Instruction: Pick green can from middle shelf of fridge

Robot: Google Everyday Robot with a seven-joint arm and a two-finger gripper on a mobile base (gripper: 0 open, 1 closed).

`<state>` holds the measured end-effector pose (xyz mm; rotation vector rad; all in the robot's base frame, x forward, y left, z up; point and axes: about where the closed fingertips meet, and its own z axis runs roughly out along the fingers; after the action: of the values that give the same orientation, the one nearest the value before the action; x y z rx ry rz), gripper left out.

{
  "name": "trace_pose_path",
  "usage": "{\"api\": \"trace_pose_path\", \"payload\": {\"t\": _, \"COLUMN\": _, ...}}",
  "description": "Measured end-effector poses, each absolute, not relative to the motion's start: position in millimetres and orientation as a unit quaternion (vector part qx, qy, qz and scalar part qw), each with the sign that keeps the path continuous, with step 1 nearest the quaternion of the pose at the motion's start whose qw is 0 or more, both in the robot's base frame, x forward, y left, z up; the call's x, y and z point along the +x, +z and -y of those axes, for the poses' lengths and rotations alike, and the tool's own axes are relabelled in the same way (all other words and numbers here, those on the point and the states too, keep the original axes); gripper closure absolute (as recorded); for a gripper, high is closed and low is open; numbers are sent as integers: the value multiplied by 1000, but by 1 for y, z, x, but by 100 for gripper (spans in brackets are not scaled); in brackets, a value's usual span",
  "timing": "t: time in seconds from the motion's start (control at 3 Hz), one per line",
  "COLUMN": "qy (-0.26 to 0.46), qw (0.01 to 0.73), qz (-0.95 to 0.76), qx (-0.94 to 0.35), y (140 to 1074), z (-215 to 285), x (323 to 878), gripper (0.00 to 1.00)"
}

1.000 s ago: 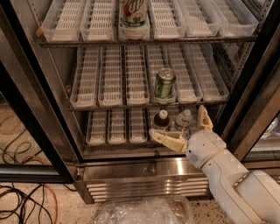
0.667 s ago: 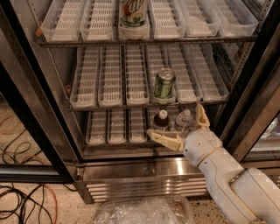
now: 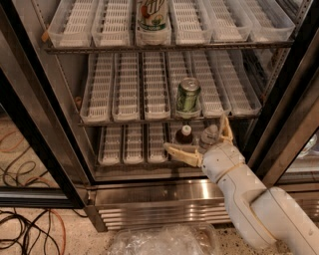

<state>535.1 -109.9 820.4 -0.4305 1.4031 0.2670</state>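
The green can stands upright near the front of the fourth lane tray on the middle shelf of the open fridge. My gripper is open, just below and slightly right of the can, in front of the lower shelf. One tan finger points left and the other points up. It holds nothing. Its white arm comes in from the lower right.
A taller white-green can stands on the top shelf. Two small capped bottles stand on the lower shelf behind my gripper. The louvred steel base is below. Cables lie on the floor at the left, and crumpled clear plastic at the bottom.
My gripper has shifted a little to the left towards the can, still open. The can has not moved.
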Motion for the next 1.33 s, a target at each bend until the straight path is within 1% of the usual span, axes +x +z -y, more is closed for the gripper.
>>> {"api": "trace_pose_path", "payload": {"t": 0.67, "qy": 131, "qw": 746, "qz": -633, "qx": -156, "y": 828, "z": 96, "x": 556, "gripper": 0}}
{"api": "trace_pose_path", "payload": {"t": 1.0, "qy": 131, "qw": 746, "qz": -633, "qx": -156, "y": 829, "z": 96, "x": 556, "gripper": 0}}
{"api": "trace_pose_path", "payload": {"t": 1.33, "qy": 131, "qw": 746, "qz": -633, "qx": -156, "y": 829, "z": 96, "x": 556, "gripper": 19}}
